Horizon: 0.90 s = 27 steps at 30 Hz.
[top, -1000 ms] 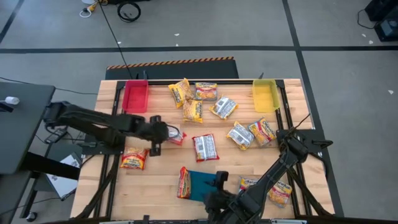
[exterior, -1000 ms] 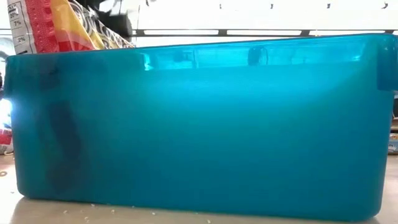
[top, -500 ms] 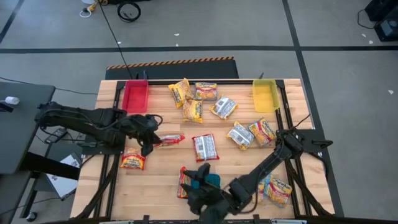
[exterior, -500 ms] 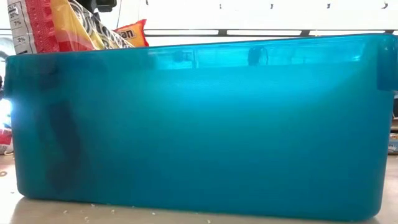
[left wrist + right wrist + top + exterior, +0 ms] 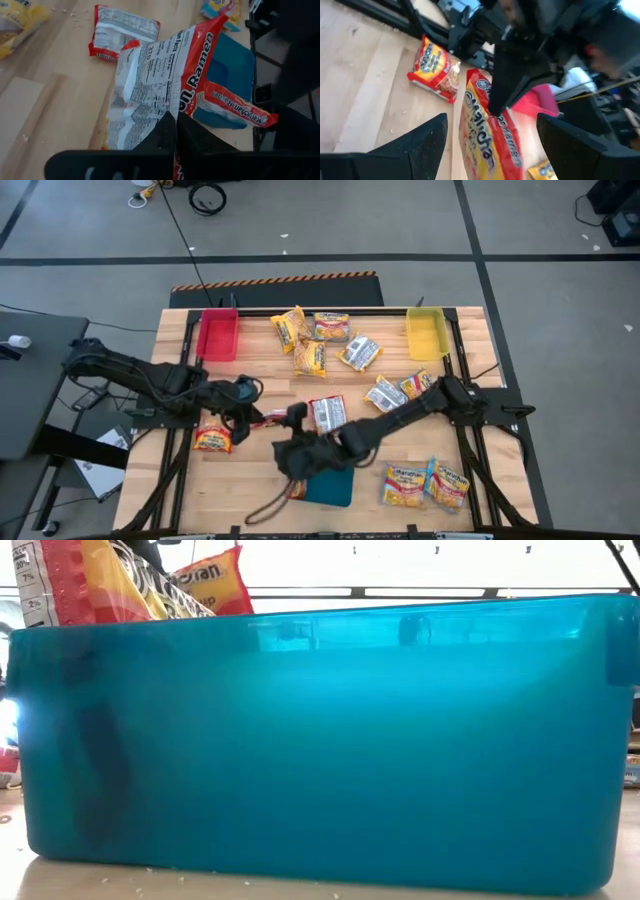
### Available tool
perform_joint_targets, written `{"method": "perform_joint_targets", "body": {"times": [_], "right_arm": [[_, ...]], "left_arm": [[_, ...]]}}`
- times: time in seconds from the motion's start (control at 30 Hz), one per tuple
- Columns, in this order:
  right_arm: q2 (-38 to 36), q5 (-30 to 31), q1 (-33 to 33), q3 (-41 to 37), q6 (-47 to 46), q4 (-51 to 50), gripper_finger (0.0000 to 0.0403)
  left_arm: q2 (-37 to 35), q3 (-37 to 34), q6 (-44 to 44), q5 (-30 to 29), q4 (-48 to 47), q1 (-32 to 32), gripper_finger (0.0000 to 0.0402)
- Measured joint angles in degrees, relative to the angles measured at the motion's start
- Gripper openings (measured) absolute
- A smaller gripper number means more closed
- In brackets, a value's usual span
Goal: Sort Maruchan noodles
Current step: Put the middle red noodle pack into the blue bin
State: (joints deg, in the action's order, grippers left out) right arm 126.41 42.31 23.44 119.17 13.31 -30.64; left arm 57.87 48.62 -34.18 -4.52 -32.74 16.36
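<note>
While my left arm reaches in from its side of the worktop (image 5: 470,490), elbow bent, its left gripper (image 5: 176,122) is clamped on a red packet (image 5: 160,80), held up off the wood with its silvery printed back to the wrist camera. From above, that packet (image 5: 268,418) sits just off the gripper tip, toward the middle.

My right arm stretches long and low across the worktop from its side, ending with the right gripper (image 5: 490,145) close to the left one. Its fingers (image 5: 427,140) stand apart, with nothing between them; the held packet (image 5: 487,135) hangs straight ahead of it.

Just beside the right gripper lies the teal tray (image 5: 330,485), with another packet (image 5: 235,105) leaning at its edge. A face-down packet (image 5: 328,416) lies under the right forearm, which hides part of it. A yellow-orange packet (image 5: 214,437) lies beside the left gripper. Past both grippers, at the far edge, stand the red bin (image 5: 217,335) and yellow bin (image 5: 426,333), with a loose cluster (image 5: 315,340) of packets between them. The low camera sees mostly the tray wall (image 5: 320,740).
</note>
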Motion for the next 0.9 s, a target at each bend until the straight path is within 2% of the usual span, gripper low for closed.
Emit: {"method": "perform_joint_targets", "body": {"times": [0.1, 0.27, 0.43, 0.6, 0.73, 0.9], "right_arm": [[0.0, -5.3, -2.7, 0.0, -0.1, -0.9, 0.0306], [0.0, -9.6, -5.7, 0.0, 0.8, -1.4, 0.0292], [0.0, -17.6, -7.8, 0.0, 0.5, -5.0, 0.0279], [0.0, -18.6, -8.6, 0.0, 0.4, -5.9, 0.0265], [0.0, -19.2, -8.9, 0.0, 0.4, -5.3, 0.0234], [0.0, -22.3, -9.2, -0.1, 0.3, -5.3, 0.0172]], "left_arm": [[0.0, 0.0, -0.1, -1.5, 0.8, 1.4, 0.001], [0.0, 0.0, -0.9, -2.2, 2.1, 3.6, 0.0011], [-0.2, 0.0, -1.3, -3.0, 3.1, 4.9, 0.0011], [-0.2, 0.0, -1.5, -3.9, 3.5, 5.6, 0.0012], [-0.2, 0.0, -1.5, -4.7, 4.4, 5.7, 0.0013], [-0.4, 0.0, -1.4, -4.8, 4.5, 5.6, 0.0013]]}}
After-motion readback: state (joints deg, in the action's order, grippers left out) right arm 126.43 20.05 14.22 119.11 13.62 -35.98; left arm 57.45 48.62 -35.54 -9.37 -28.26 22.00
